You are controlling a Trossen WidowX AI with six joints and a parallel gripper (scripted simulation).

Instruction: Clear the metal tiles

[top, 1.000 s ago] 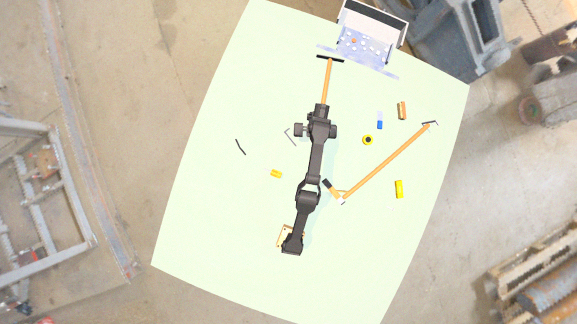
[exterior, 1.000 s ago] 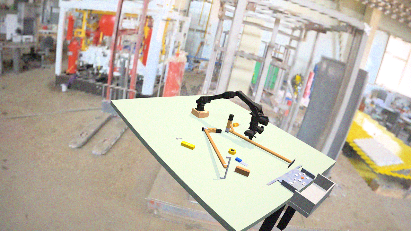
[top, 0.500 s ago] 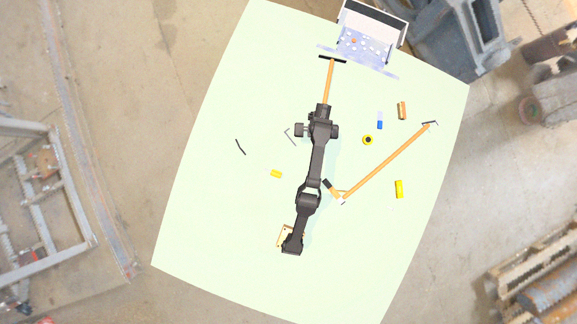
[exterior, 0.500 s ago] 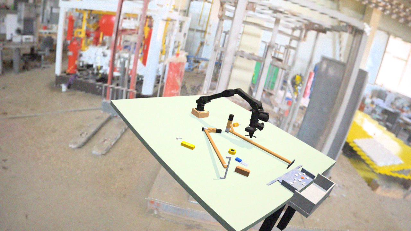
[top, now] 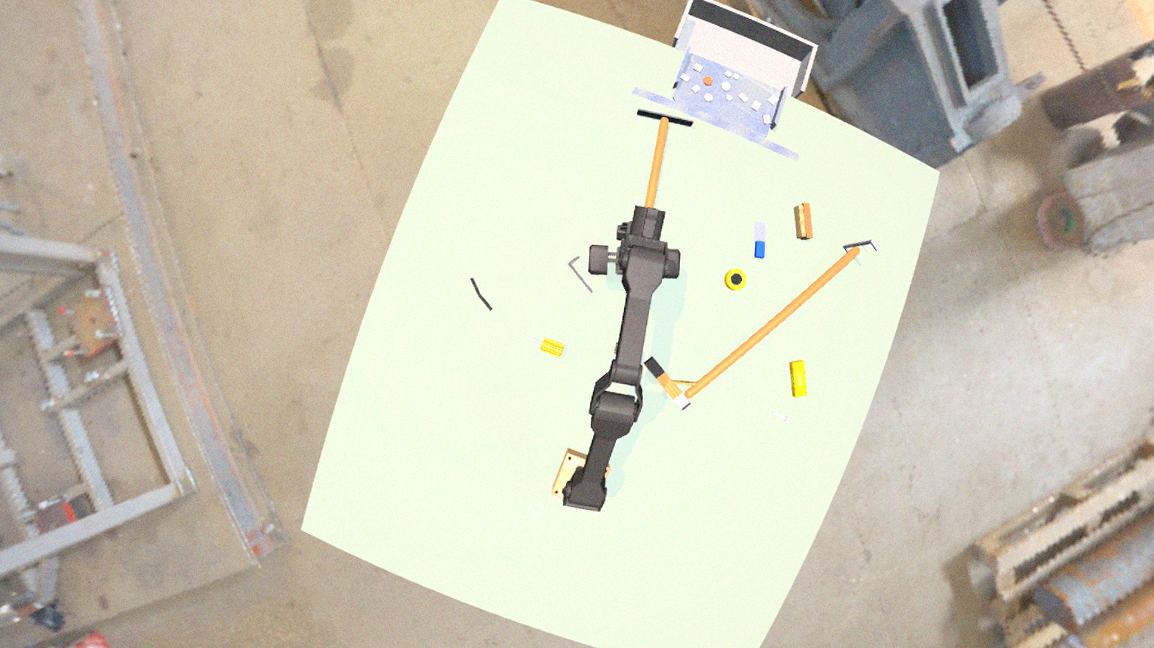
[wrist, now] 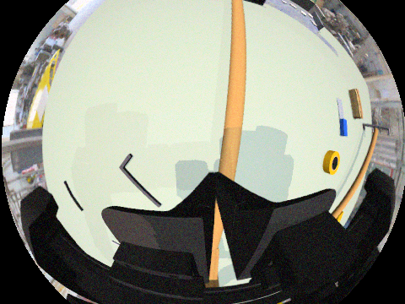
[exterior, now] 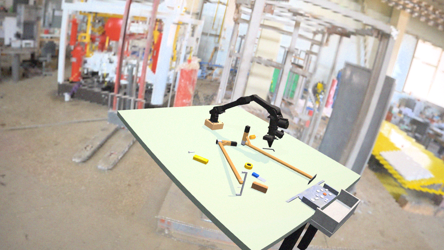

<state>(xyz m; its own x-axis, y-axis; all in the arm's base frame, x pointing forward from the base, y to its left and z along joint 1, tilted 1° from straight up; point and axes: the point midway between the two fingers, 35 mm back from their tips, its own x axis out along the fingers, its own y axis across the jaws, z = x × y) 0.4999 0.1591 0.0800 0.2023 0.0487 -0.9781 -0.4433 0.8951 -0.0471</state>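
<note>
Tiles [top: 756, 106] [exterior: 324, 193] [wrist: 303, 13] lie on the steel plate [top: 728, 118] [exterior: 310, 189] [wrist: 297, 14]. The long scraper [top: 656, 166] [exterior: 282, 161] [wrist: 238, 63] has its black blade near it. The tool [top: 650, 211] [exterior: 270, 145] [wrist: 214, 177] is pinched together, holding nothing.

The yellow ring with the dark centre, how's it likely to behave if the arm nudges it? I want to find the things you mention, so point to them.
The yellow ring with the dark centre [top: 727, 278] [exterior: 248, 167] [wrist: 326, 162] lies flat and looks squat, so it would probably slide rather than tip. Its round outline suggests it might turn as it slides, and could roll if stood on edge. The thick wall looks fairly stiff.
</note>
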